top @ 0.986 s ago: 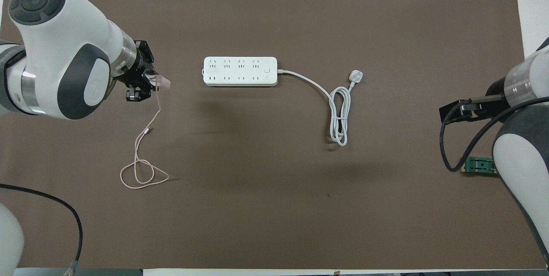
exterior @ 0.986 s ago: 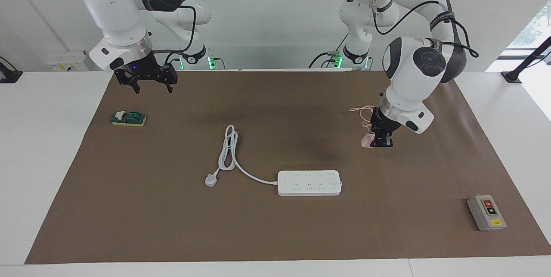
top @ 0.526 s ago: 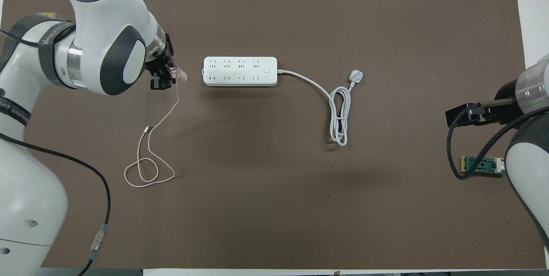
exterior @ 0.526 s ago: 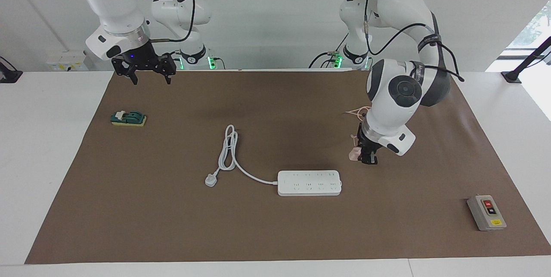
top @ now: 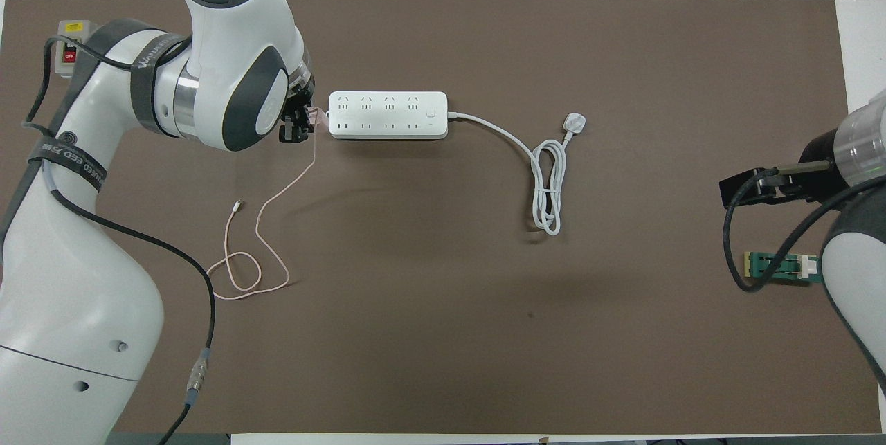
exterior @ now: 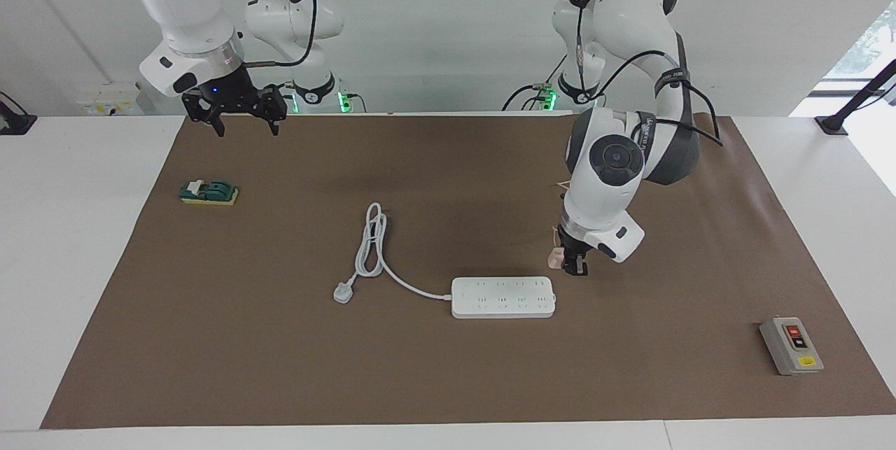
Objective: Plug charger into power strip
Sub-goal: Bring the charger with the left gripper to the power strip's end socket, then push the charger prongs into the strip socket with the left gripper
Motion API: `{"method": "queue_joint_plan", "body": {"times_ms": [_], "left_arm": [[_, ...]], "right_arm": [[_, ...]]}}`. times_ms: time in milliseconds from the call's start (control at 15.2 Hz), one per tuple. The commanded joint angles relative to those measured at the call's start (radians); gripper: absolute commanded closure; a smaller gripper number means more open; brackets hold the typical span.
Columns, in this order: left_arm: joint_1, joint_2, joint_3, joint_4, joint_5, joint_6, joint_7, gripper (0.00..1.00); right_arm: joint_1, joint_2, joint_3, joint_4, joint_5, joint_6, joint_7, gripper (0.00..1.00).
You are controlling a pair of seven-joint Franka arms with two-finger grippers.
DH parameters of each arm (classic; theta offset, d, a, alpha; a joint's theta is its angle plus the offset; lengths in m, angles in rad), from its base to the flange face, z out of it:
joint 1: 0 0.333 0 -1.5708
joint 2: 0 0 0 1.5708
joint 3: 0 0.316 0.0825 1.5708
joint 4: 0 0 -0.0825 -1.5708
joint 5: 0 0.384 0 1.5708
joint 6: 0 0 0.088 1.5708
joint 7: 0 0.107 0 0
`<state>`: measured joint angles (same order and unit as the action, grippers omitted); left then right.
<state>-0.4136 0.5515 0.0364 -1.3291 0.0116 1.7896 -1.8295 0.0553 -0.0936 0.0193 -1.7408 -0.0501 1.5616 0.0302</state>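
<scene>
Our left gripper [exterior: 568,266] has its jaws clamped on the charger [exterior: 554,258], carried low just beside the power strip's [exterior: 503,297] end toward the left arm's side, presumably to line the prongs up with a socket there. Its thin pink cable [top: 257,241] trails loose across the tabletop [exterior: 448,380] nearer us. Our right gripper [exterior: 234,110] waits with jaws spread, over the mat's edge near the green block [exterior: 208,192].

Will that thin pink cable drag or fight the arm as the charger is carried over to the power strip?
Probably not. The cable lies in slack loops on the mat, so it looks floppy and light. It hangs freely from the charger in the left end effector and should just trail, though a loop might snag.
</scene>
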Motion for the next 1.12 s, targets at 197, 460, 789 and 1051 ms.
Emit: {"method": "queue_joint_plan", "body": {"times_ms": [197,460,789,1051], "left_arm": [[-0.024,0.004,0.017,-0.057,0.021,0.098,-0.025,1.0],[-0.046,0.005,0.019,-0.073,0.06,0.111,-0.047,1.0],[-0.065,0.016,0.019,-0.067,0.085,0.105,-0.086,1.0],[-0.071,0.03,0.019,-0.061,0.083,0.105,-0.096,1.0]], "right_arm": [[-0.005,-0.001,-0.004,-0.003,-0.013,-0.008,-0.004,0.0],[-0.008,0.0,-0.007,0.001,-0.02,-0.008,-0.004,0.0],[-0.055,0.014,-0.038,0.05,0.022,-0.034,-0.012,0.0],[-0.054,0.046,-0.099,0.118,0.082,-0.069,-0.015,0.0]]}}
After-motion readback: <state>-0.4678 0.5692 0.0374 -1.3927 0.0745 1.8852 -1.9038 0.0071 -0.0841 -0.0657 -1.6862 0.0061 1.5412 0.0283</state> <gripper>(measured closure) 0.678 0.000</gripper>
